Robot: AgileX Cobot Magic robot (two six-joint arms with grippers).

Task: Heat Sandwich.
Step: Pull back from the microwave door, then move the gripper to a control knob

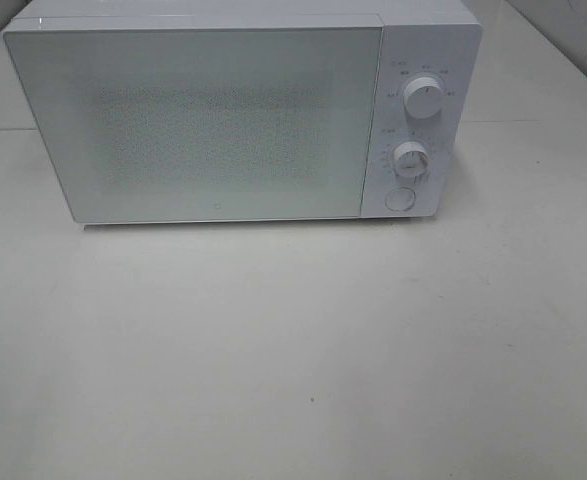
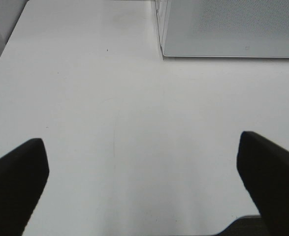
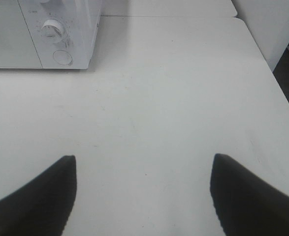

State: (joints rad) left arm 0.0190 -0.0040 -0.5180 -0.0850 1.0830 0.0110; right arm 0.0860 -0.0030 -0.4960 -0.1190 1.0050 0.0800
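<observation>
Your left gripper (image 2: 142, 140) stands wide and empty over the white table (image 2: 110, 88), with the table's left edge close by. At the back sits the microwave (image 1: 223, 120), door shut, with open tabletop in front. Your right gripper (image 3: 143, 158) is spread wide and empty, near the right edge. These views do not show where the sandwich is.

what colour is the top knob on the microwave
White, same as the microwave body. The top knob shows best in the exterior high view.
</observation>
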